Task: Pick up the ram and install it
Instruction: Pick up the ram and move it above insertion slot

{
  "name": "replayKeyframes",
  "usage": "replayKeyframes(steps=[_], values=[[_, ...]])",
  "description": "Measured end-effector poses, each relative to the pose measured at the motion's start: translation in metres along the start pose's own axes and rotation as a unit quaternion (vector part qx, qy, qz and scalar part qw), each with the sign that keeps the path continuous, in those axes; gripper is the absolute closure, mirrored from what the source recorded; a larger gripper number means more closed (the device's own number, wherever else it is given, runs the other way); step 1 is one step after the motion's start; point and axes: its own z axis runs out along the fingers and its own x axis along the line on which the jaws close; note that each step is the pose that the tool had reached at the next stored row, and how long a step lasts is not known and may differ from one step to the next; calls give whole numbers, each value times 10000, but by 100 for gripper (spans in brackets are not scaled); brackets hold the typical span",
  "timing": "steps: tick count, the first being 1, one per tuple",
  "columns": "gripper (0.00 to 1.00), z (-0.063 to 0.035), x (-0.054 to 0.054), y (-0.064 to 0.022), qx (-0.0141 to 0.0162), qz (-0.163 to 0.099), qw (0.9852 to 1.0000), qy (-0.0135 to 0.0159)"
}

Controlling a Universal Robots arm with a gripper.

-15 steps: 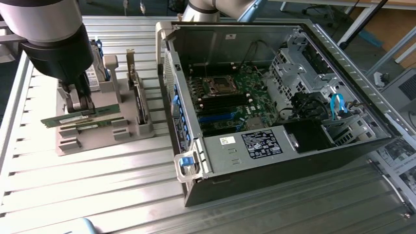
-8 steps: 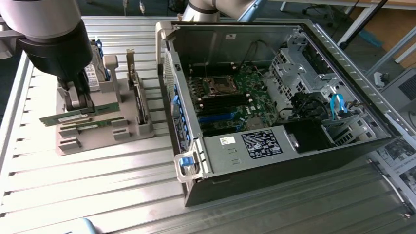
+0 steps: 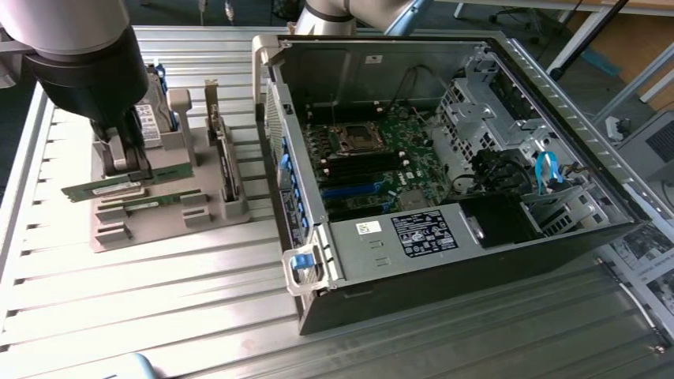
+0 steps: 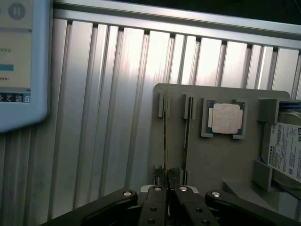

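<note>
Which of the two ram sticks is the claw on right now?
The ram farther from the processor chip; the claw is closed on it, while its twin sits free alongside.

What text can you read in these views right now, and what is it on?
"TOSHIBA": on the white-labelled hard drive in the grey plastic holder.
White-framed screen: text too blurred to read.
Black label and white sticker in the open black computer case: too small to read.
</note>
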Motion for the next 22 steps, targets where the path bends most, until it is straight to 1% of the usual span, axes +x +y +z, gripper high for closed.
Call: replayKeyframes(steps=[22], values=[[87,-112,2,-1,0,0,10000,0]])
